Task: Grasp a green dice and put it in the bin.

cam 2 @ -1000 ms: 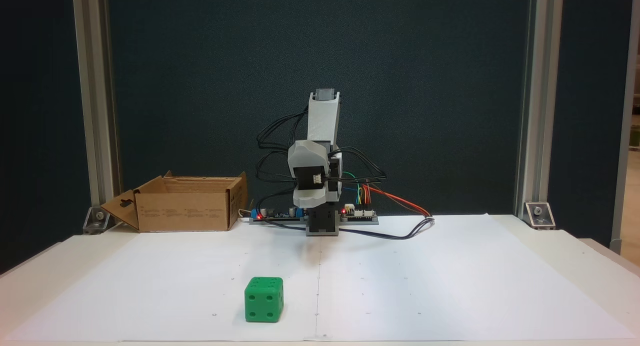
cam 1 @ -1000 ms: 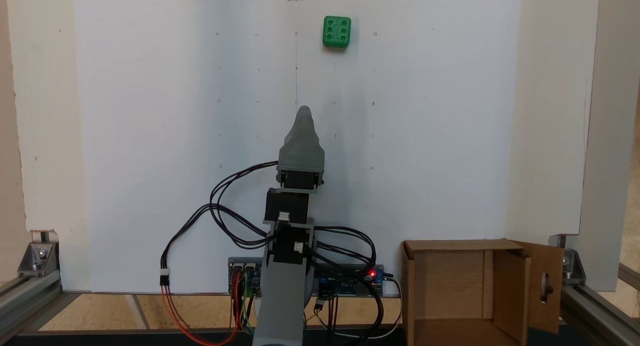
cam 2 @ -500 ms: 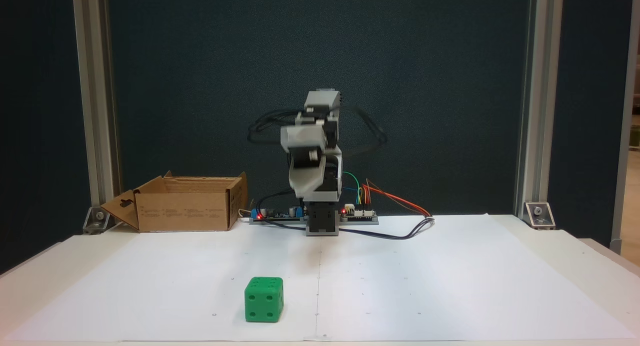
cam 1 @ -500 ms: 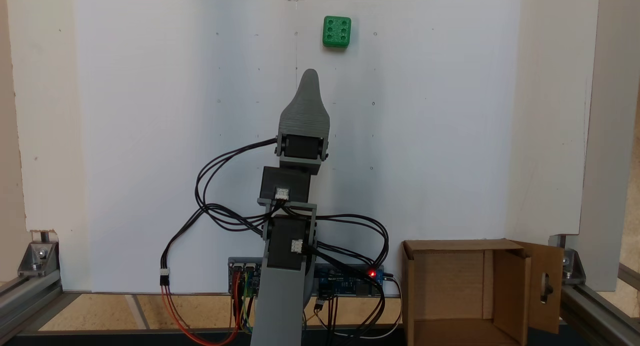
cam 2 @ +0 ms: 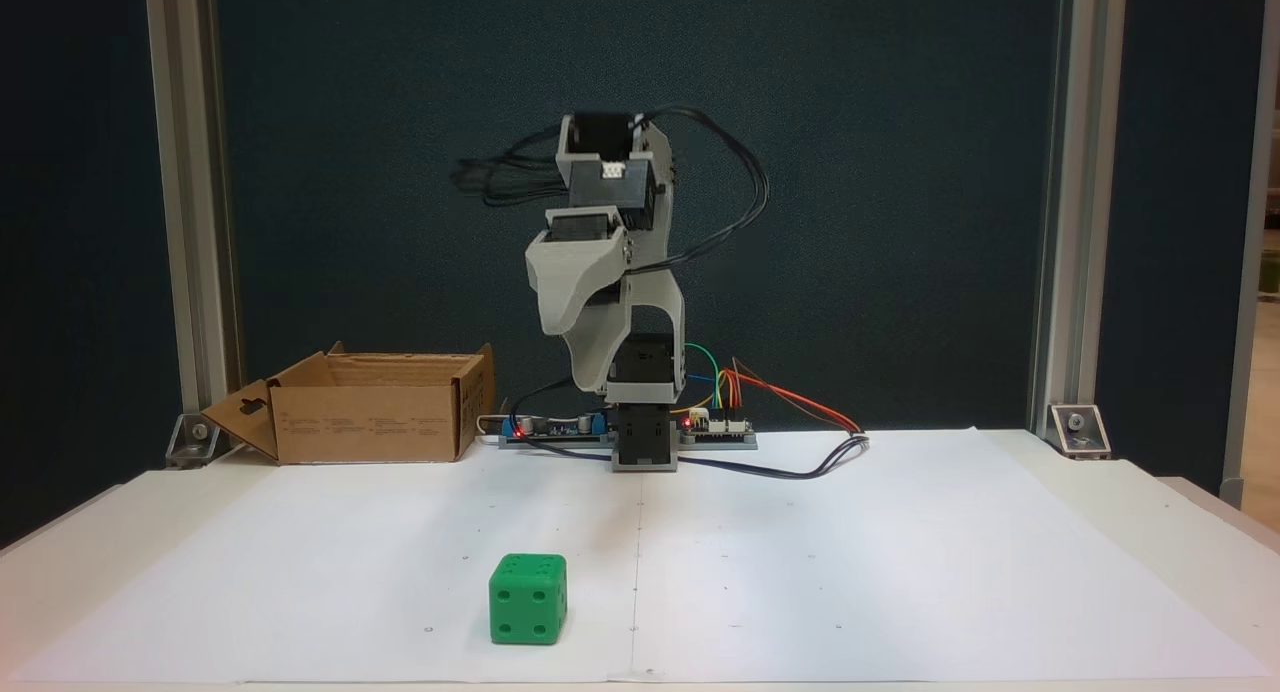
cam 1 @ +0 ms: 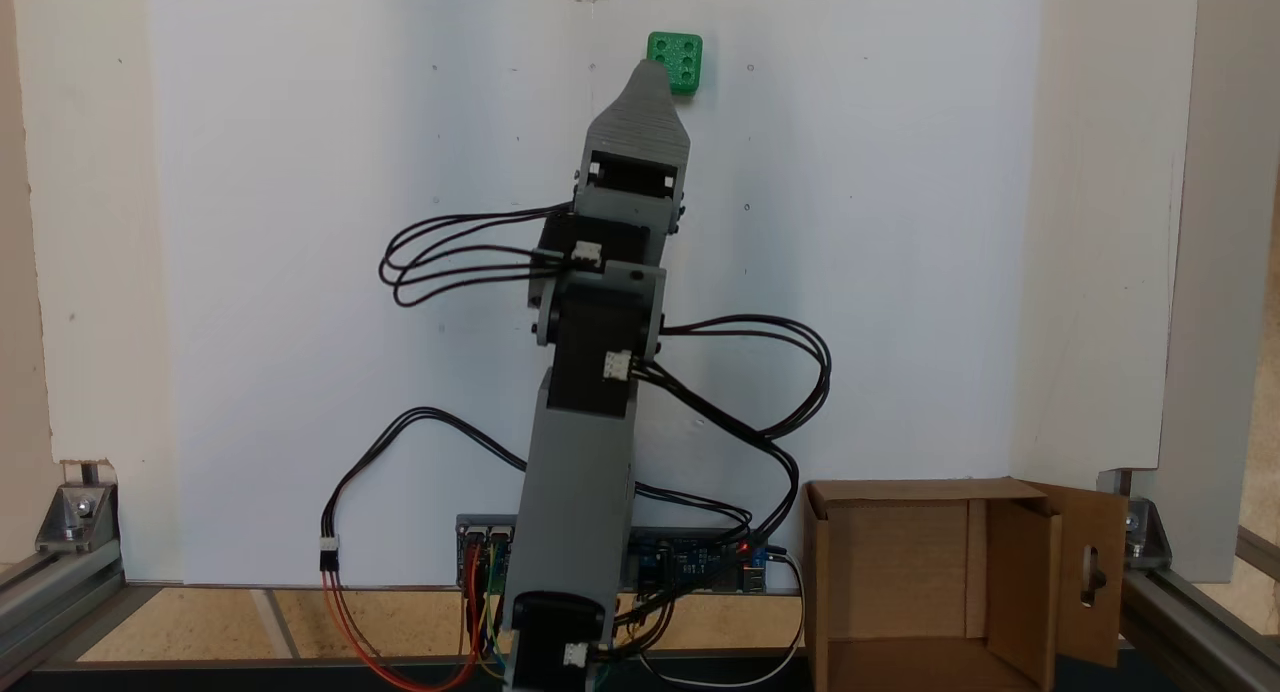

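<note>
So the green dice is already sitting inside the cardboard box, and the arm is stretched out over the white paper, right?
Not quite. The green dice lies on the white paper, well apart from the cardboard box, as both fixed views show. The arm is indeed stretched out over the paper.

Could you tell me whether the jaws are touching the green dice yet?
Apart. In a fixed view, the gripper hangs high above the table, well out from the arm's base, while the green dice sits alone on the white paper, clear space between them.

A white paper sheet covers the pale desk; a dark blue wall stands far behind; aluminium posts flank left and right.
</note>
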`<action>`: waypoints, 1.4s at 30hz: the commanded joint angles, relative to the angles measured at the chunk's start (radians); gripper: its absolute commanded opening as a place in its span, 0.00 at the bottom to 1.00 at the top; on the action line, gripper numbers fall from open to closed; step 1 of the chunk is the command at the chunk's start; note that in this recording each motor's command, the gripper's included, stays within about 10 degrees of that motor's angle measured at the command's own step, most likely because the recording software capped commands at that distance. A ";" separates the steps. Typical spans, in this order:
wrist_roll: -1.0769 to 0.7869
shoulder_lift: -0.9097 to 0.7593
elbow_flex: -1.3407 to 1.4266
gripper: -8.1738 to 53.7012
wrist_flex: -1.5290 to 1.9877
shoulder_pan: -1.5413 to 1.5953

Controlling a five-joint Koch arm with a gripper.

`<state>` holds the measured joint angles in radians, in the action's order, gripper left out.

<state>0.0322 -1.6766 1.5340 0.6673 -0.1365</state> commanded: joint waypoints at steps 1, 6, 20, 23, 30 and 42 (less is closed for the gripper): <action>-0.074 0.063 -0.135 0.85 0.155 -0.005; -0.170 0.210 -0.344 0.84 0.457 -0.048; -0.245 0.500 -0.785 0.83 0.844 -0.069; -0.242 0.565 -0.854 0.83 0.845 -0.064; -0.233 0.704 -0.960 0.84 0.842 -0.054; -0.161 0.761 -0.982 0.86 0.822 -0.017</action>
<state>-0.1565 -0.9050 0.6213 1.3729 -0.1611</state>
